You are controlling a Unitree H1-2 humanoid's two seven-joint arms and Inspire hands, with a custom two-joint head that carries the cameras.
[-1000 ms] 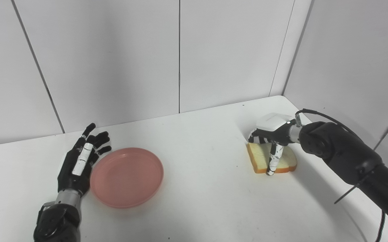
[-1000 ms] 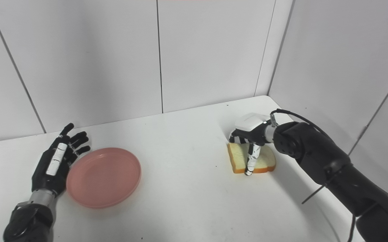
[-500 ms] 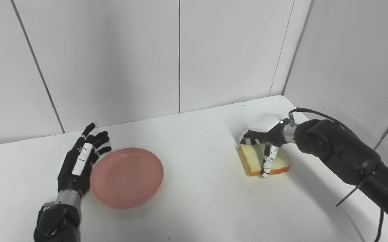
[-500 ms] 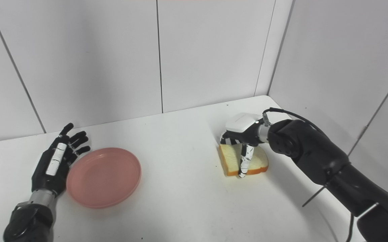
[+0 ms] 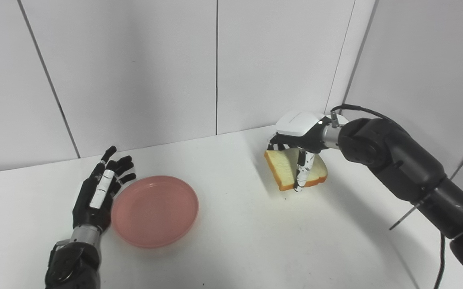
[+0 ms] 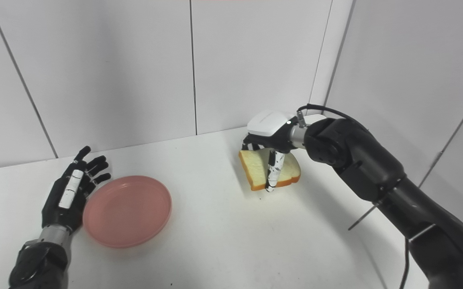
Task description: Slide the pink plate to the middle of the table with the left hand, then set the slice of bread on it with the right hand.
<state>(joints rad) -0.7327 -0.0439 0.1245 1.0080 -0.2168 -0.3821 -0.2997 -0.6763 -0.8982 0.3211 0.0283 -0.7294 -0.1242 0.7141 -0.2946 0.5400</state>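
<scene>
Now that the right robot hand (image 5: 300,138), clamped on the bread slice (image 5: 295,169), has lifted it off the counter (image 5: 235,241), carrying toward the pink plate (image 5: 155,210) comes next; the left robot hand (image 5: 98,192) rests spread beside that plate.

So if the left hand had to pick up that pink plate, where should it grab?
Probably the raised rim of the pink plate on its left side, beside the open left hand. The plate lies flat and shallow on the table, so only the edge offers a hold.

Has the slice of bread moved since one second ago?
Yes. The slice of bread, held by the right hand, has risen off the table and moved left, toward the pink plate.
</scene>
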